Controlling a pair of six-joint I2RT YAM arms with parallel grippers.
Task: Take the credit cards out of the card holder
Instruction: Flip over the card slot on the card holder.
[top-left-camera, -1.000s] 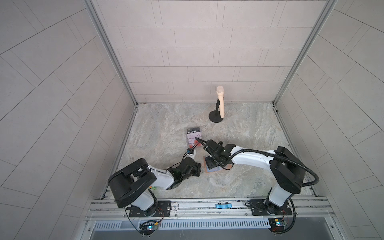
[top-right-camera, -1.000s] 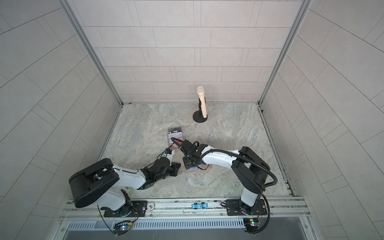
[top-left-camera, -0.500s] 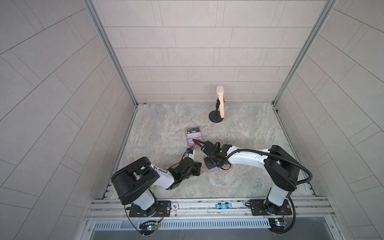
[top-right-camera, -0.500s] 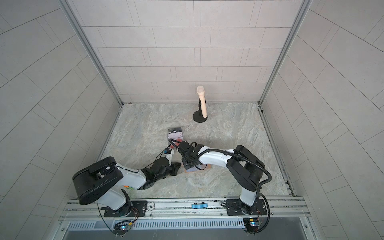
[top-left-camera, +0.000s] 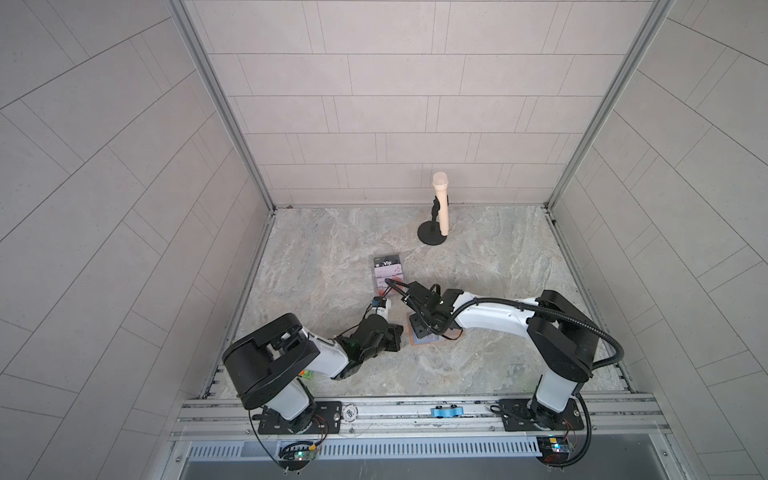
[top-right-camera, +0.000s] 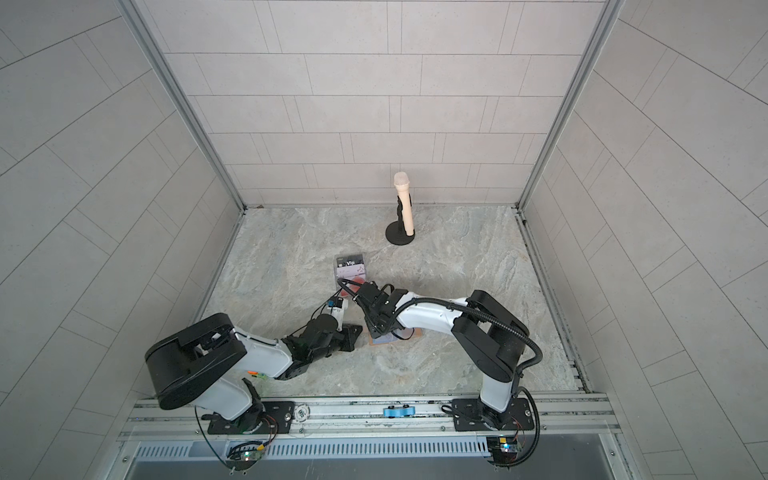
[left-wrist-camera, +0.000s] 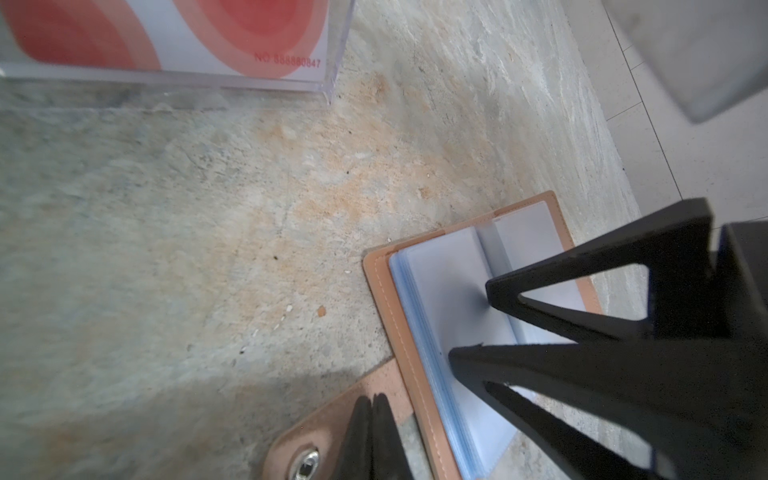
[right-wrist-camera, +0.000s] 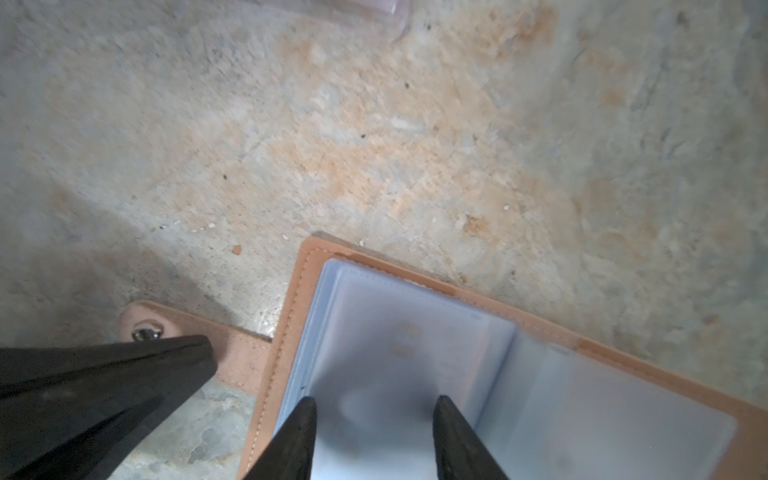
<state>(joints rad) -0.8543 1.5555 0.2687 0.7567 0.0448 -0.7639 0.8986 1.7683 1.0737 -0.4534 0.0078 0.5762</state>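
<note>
Two arms reach in low from the near rail, both bent inward over one tan-pink leather card holder (top-left-camera: 424, 338), which lies open on the marbled tabletop (top-left-camera: 519, 257) near its front middle, blue-grey plastic sleeves up. The left gripper (left-wrist-camera: 371, 401), fingers pressed together, rests on the holder's snap tab (left-wrist-camera: 320, 424). The right gripper (right-wrist-camera: 376, 401), spread, sets both tips on a sleeve page (whether a card lies inside cannot be told). Just beyond, apart from the holder, sits one clear plastic box (left-wrist-camera: 266, 88) holding three credit cards (top-left-camera: 388, 270): a dark grey "Vip" card (top-left-camera: 387, 263), a pale pink card (top-left-camera: 390, 272) and a white card with red circles (left-wrist-camera: 166, 33). Bare table lies to the right and beyond. One beige microphone on a black stand (top-left-camera: 440, 203) stands near the far wall
</note>
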